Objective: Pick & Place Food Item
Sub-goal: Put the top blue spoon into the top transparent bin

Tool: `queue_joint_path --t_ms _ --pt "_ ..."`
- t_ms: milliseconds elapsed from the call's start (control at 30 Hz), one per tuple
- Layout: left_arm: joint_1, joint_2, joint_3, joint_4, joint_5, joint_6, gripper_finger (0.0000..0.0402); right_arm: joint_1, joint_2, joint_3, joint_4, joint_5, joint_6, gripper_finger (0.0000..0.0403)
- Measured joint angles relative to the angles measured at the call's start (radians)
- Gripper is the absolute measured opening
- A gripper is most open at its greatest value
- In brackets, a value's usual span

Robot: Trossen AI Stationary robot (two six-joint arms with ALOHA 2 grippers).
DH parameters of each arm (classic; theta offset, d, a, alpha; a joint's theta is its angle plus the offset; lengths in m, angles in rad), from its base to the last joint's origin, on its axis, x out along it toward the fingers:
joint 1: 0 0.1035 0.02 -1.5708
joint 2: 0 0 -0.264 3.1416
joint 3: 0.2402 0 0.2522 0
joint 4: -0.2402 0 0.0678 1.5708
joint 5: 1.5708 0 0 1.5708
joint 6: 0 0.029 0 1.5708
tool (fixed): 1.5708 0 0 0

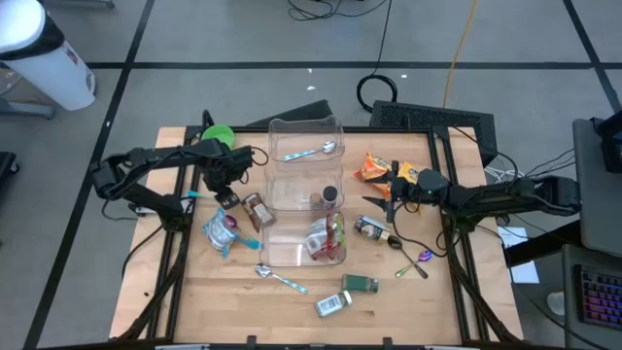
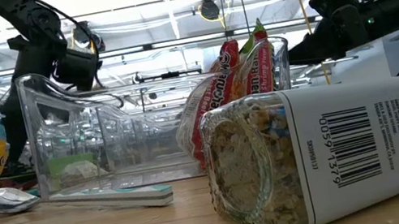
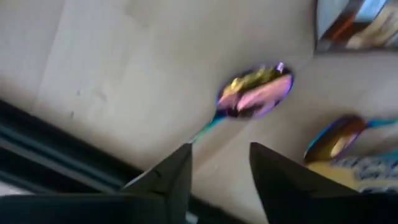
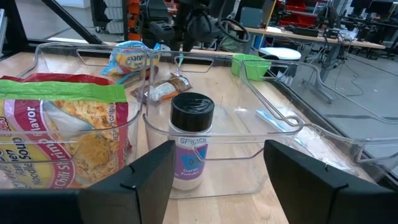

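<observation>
A clear three-compartment organiser tray (image 1: 276,173) sits mid-worktop and is partly filled: the far compartment holds a blue-handled spoon (image 1: 309,151), the middle one a black-capped spice jar (image 4: 191,140), and the near one a noodle soup packet (image 1: 327,237). Judging by that, the sorting is well under way but not finished, since several food items lie loose on the wooden worktop (image 1: 224,292). On the left are a small brown snack bar (image 1: 257,209) just beside the tray and a blue snack bag (image 1: 221,232); on the right are an orange snack bag (image 1: 373,167) and a small jar (image 1: 369,228); at the near edge lie a green-capped bottle (image 1: 361,284) and a seasoning jar (image 1: 333,304). The left gripper (image 1: 227,194) hovers just to the left of the snack bar, its fingers partly apart and empty in its wrist view. The right gripper (image 1: 393,197) hangs right of the tray between the orange bag and the small jar, fingers spread, holding nothing.
</observation>
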Motion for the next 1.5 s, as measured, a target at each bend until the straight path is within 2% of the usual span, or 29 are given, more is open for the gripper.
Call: queue_joint_path --t_ms 167,300,633,1000,1167,1500 --pt "0.000 0.026 0.001 -0.030 -0.032 0.007 0.0226 0.000 0.000 0.000 0.000 0.000 -0.002 0.0240" --pt "0.000 0.081 0.001 -0.019 -0.032 0.008 0.0249 0.000 0.000 0.000 0.000 0.000 0.000 0.0240" --pt "0.000 0.236 0.001 -0.011 -0.051 0.006 0.0253 0.000 0.000 0.000 0.000 0.000 0.001 0.0240" --pt "0.000 0.259 0.001 0.010 -0.084 -0.005 0.0251 0.001 0.000 0.000 -0.011 0.000 0.002 0.0240" --pt "0.000 0.259 0.000 0.010 -0.087 -0.008 0.0203 0.001 0.000 0.000 -0.010 0.000 0.002 0.0240" --pt "0.000 0.259 0.000 0.004 -0.095 -0.011 0.0022 0.001 0.000 0.000 -0.008 0.000 0.002 0.0240"
